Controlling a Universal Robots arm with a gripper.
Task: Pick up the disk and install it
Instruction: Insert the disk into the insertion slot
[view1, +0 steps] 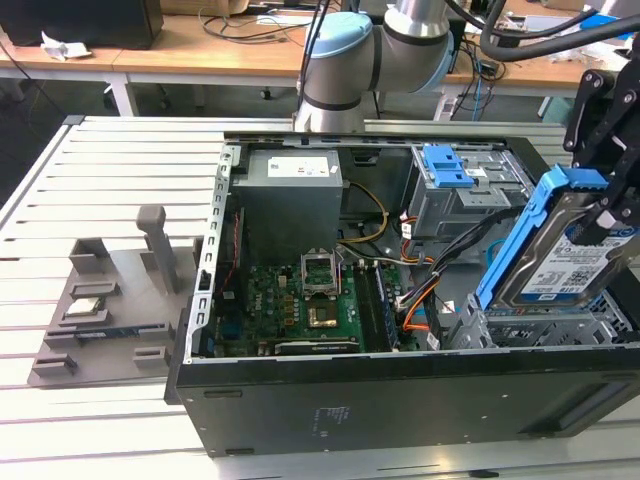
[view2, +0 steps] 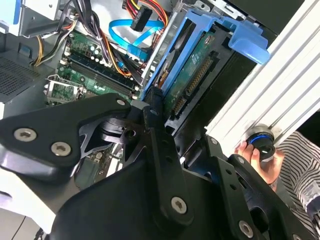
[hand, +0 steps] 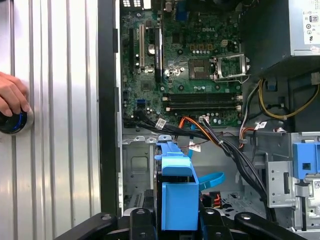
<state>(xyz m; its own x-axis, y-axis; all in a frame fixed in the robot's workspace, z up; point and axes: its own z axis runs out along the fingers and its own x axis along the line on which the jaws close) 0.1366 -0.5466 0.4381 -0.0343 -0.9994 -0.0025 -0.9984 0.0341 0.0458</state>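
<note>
Gripper (view1: 610, 212), closed on the disk (view1: 556, 262); black fingers (hand: 138, 220) set on either flank of the blue bracket (hand: 176, 200) in the first wrist view. Disk lifted clear of the table, steeply tilted rather than flat: upper end at the fingertips, long axis running away from the gripper and downward, labelled face toward the exterior view, green circuit-board underside (view2: 192, 75) toward the second wrist camera. Just beyond the disk's lower end, an open grey drive bay (view1: 560, 322) at the corner of the computer case (view1: 350, 405); lower edge close to the bay's rim, touching or slightly apart not to be told from these angles. Past the bay, a bundle of black, orange and blue cables (hand: 210, 137), then the motherboard (hand: 190, 75) on the case floor. Further again, the blue-latched drive cage (view1: 452, 170) and the grey power supply box (view1: 290, 190), both well apart from the disk. Farthest, outside the case wall, a person's hand (hand: 11, 95) on a round blue-ringed knob (hand: 12, 122) set in the slatted metal table (hand: 60, 125). Judged status: disk picked up, aligned lengthwise toward the bay, not yet seated.
</note>
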